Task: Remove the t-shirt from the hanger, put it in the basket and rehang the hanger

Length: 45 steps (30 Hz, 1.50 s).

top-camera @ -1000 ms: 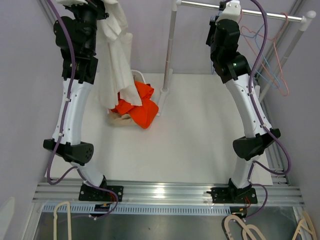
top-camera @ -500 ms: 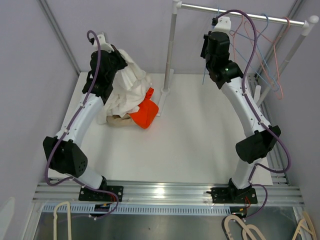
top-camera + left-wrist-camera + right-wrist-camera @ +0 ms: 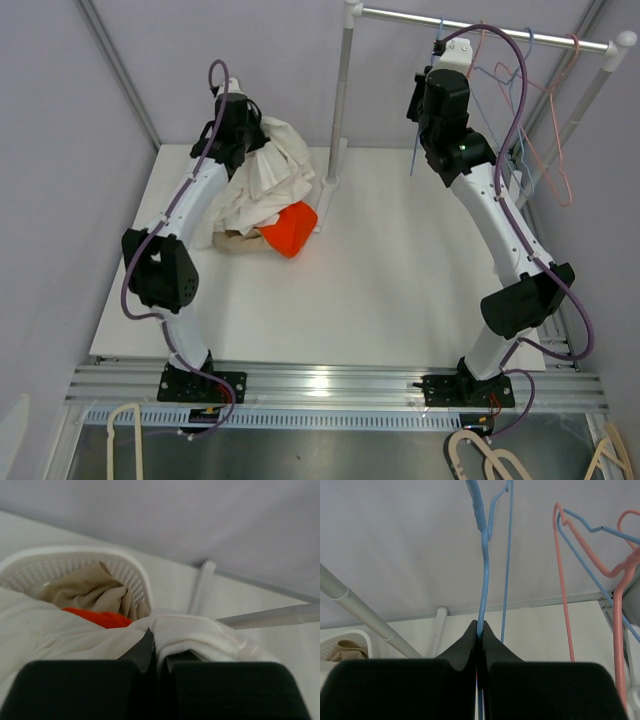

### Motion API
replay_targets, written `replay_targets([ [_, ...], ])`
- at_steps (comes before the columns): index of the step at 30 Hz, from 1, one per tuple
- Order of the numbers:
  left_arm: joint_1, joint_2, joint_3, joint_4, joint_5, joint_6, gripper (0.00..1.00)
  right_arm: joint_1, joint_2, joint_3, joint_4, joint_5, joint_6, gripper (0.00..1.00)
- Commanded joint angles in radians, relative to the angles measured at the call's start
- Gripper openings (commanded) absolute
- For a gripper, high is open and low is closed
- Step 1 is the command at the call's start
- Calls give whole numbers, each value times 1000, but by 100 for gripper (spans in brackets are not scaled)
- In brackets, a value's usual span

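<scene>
The white t-shirt (image 3: pixel 272 178) lies heaped over the laundry basket at the back left, off the hanger. My left gripper (image 3: pixel 243 138) is shut on a fold of it; in the left wrist view the gripper (image 3: pixel 155 641) pinches the white cloth (image 3: pixel 200 635). My right gripper (image 3: pixel 437 52) is up by the rail, shut on the bare blue hanger (image 3: pixel 413 158). In the right wrist view the gripper (image 3: pixel 480 630) clamps the blue hanger's wire (image 3: pixel 484 580), whose hook rises out of the top of the frame.
The white basket (image 3: pixel 75 555) holds an orange garment (image 3: pixel 291 226) and a beige one (image 3: pixel 234 243). The metal rail (image 3: pixel 500 32) on its white pole (image 3: pixel 340 95) carries several pink and blue hangers (image 3: pixel 545 120) at the right.
My left arm has come down from high up and lowered the white t-shirt onto the basket pile. My right arm has shifted slightly, still holding the blue hanger by the rail.
</scene>
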Motion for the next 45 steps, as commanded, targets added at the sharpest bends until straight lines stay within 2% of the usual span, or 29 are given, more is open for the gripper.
replay_targets([
  [1, 10, 103, 101, -208, -13, -52, 1, 2, -40, -9, -15, -2, 14, 0],
  [7, 64, 281, 231, -382, 53, -148, 1, 5, -63, 28, -22, -8, 0, 0],
  [9, 117, 313, 218, -466, 59, -301, 1, 7, -75, 43, -29, -6, -6, 0],
  [10, 138, 321, 211, -497, 63, -302, 1, 7, -75, 49, -29, -6, -6, 0],
  [11, 154, 330, 204, -527, 67, -370, 1, 8, -83, 49, -34, -6, -7, 0],
  [14, 199, 359, 153, -534, 142, -362, 1, 8, -95, 46, -40, -5, -10, 0],
  [16, 196, 376, 139, -559, 136, -352, 1, 8, -94, 42, -41, 3, -9, 1],
  [18, 198, 379, 127, -558, 132, -354, 1, 8, -91, 40, -41, 7, -9, 6],
  [21, 198, 375, 112, -547, 141, -351, 1, 8, -89, 34, -41, 4, -3, 21],
  [26, 198, 341, 116, -531, 113, -313, 1, 8, -94, 43, -32, 10, -7, 24],
  [28, 196, 324, 124, -531, 100, -288, 2, 10, -97, 52, -31, 15, -12, 31],
  [29, 198, 315, 124, -534, 74, -282, 5, 10, -97, 62, -34, 17, -15, 38],
  [31, 196, 274, 89, -516, 47, -277, 19, 14, -100, 75, -40, 23, -30, 46],
  [32, 198, 260, 64, -505, 37, -276, 24, 19, -101, 85, -41, 27, -36, 66],
  [34, 196, 226, 34, -469, 27, -254, 44, 33, -105, 109, -51, 58, -68, 78],
  [35, 196, 221, 33, -465, 29, -248, 50, 37, -103, 121, -57, 66, -78, 96],
  [36, 193, 221, 33, -464, 27, -242, 68, 39, -105, 150, -69, 81, -82, 99],
  [37, 193, 224, 35, -470, 23, -245, 81, 40, -106, 163, -86, 84, -84, 99],
  [38, 193, 238, 52, -496, 21, -251, 89, 43, -114, 170, -92, 82, -87, 100],
  [41, 193, 255, 62, -522, 32, -260, 96, 51, -144, 175, -97, 87, -95, 99],
  [45, 181, 221, 58, -519, 27, -253, 99, 53, -209, 174, -98, 86, -102, 99],
])
